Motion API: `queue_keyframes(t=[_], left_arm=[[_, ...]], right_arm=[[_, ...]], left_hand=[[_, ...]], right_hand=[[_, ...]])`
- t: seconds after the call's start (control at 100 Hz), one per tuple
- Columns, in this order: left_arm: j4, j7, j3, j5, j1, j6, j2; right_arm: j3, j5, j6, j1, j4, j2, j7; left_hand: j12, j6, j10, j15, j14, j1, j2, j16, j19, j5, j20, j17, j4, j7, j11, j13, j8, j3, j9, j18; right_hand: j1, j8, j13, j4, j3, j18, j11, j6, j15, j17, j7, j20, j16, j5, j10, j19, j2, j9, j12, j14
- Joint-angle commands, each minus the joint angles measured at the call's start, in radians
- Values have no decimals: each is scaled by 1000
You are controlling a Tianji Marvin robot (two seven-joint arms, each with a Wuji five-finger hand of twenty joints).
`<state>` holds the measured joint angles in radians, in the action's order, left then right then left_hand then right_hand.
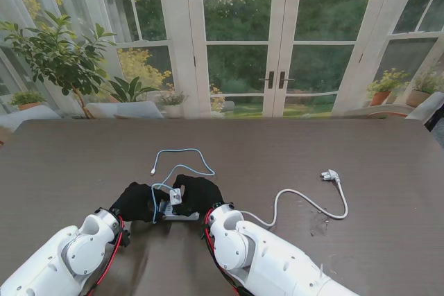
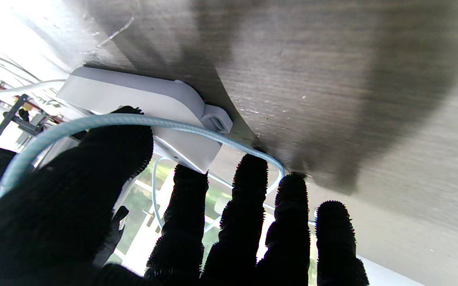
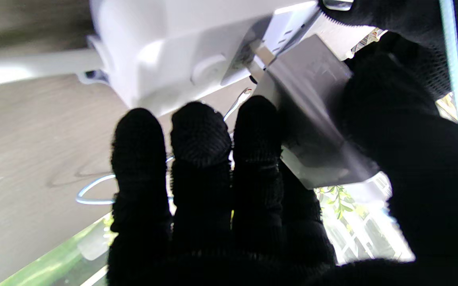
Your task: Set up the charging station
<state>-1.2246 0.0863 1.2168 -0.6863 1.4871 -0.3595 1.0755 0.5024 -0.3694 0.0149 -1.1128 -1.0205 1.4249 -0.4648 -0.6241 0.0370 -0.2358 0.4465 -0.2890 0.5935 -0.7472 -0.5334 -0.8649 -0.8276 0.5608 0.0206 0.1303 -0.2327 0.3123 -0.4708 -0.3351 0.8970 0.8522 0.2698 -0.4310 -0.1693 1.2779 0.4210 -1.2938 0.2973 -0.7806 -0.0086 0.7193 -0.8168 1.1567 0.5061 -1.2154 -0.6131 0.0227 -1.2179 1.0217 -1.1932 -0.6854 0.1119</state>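
- On the dark brown wooden table (image 1: 361, 164), near the edge closest to me and about in the middle, lies a white plastic power strip (image 1: 182, 215). Its long side runs left to right. Most of it is hidden under the two hands.
- A small grey square charger block (image 1: 176, 197) sits just above the strip, between the two hands. In the right wrist view the grey block (image 3: 312, 107) is tilted, and its metal prongs point at the sockets of the white strip (image 3: 181, 51). I cannot tell if the prongs are all the way in.
- A thin light blue charging cable (image 1: 182, 161) comes out from the block and curls in loops on the table farther from me. Its small end lies loose on the table, to the left.
- A white power cord with a plug (image 1: 309, 202) snakes off to the right from the strip. The plug end lies well away from the hands, pointing away from me.
- The left hand in a black knit glove (image 1: 135, 201) is low over the left end of the strip, palm down. In the left wrist view its thumb (image 2: 121, 147) touches the strip (image 2: 141, 99), the blue cable (image 2: 105, 120) runs over that thumb, and the other fingers are spread apart, two tips touching the table. I cannot tell if it grips anything.
- The right hand in a black knit glove (image 1: 200, 193) is palm down beside the block. It holds the block, with the thumb on one side and a finger (image 3: 259, 131) on the other.
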Motion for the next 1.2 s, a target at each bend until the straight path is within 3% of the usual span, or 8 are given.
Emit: queue_keyframes(t=[0.0,0.48,1.19], left_arm=[[16,-32,-7,-6,11,2,1],[9,-38,6,-3,22,2,1],[7,-46,15,-7,25,-7,-2]], right_arm=[[-4,0,-2,-4,4,9,11],[-3,20,-37,-16,18,31,-18],[-3,13,-30,-25,28,23,-13]], left_hand=[[4,10,-2,37,-8,10,63,-4,-28,-89,-3,0,20,-45,11,-28,-19,7,32,-5],[-2,22,-2,39,-6,3,72,-5,-33,-93,-5,0,21,-40,17,-30,-14,-1,38,-9],[-5,37,-2,38,-9,1,82,-4,-35,-102,-8,-2,20,-39,16,-28,-8,-7,45,-11]], right_hand=[[-77,-59,19,-39,-167,19,37,-244,-12,10,321,-8,623,-206,-50,20,-63,-44,11,6],[-85,-55,16,-38,-167,34,51,-215,-40,35,323,-7,614,-208,-31,24,-61,-41,11,22],[-87,-56,0,-37,-165,22,59,-208,-70,61,325,-6,610,-208,-20,28,-63,-2,10,22]])
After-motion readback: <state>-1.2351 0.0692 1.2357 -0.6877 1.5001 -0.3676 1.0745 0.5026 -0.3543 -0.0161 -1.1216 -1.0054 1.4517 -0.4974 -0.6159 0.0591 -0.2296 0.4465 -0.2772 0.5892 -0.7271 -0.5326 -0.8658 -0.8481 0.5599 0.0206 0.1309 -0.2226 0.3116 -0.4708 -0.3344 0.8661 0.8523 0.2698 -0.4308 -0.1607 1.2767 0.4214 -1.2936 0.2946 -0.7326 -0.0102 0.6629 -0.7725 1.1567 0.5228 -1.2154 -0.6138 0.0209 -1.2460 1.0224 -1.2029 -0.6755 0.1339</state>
